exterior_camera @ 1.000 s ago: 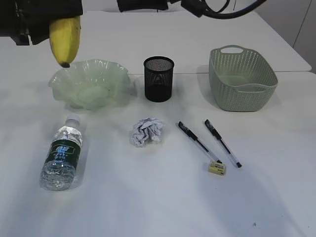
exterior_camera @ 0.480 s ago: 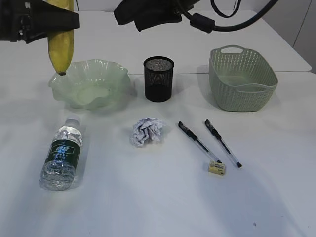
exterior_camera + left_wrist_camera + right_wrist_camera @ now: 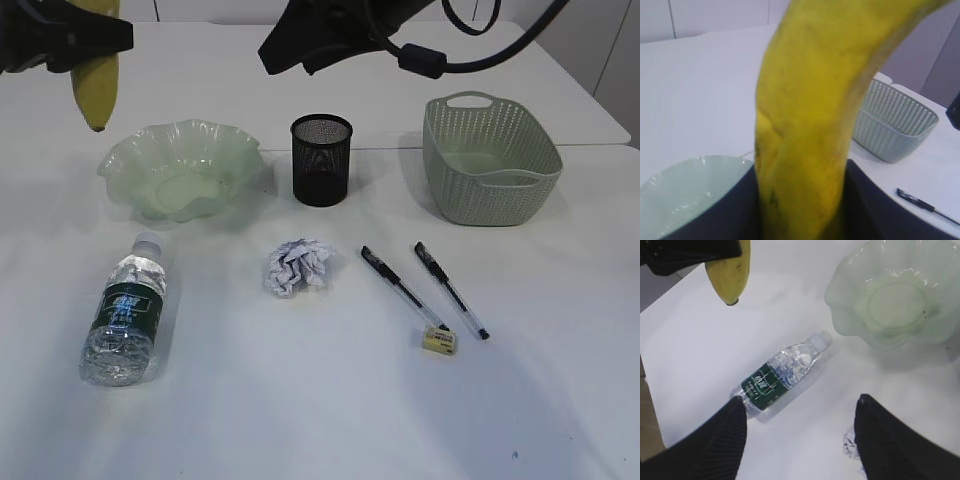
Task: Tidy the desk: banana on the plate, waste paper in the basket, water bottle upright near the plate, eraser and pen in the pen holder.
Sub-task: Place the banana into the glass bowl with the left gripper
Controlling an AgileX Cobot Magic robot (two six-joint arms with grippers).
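Nearest the camera in the exterior view, the water bottle (image 3: 124, 322) lies on its side on the white table (image 3: 300, 420), cap towards the plate. To its right sit the crumpled waste paper (image 3: 297, 267), two pens (image 3: 403, 288) (image 3: 451, 290) lying at a slant side by side, and the eraser (image 3: 439, 340) touching the near end of the left one. Behind these stand the frilled green plate (image 3: 178, 170), the black mesh pen holder (image 3: 321, 160) and the green basket (image 3: 489, 158), in a row from left to right.

Farthest back and high up, the left gripper (image 3: 62, 35) holds the banana (image 3: 94, 80), its fingers closed on the fruit's upper part so that it hangs tip down; the plate lies below and to the right of those fingers, not touching the banana. The right gripper (image 3: 800, 425) hovers above the table with its fingers (image 3: 715, 437) spread wide and nothing between them; in its wrist view the bottle lies just beyond the left fingertip, with the plate farther off past the right one
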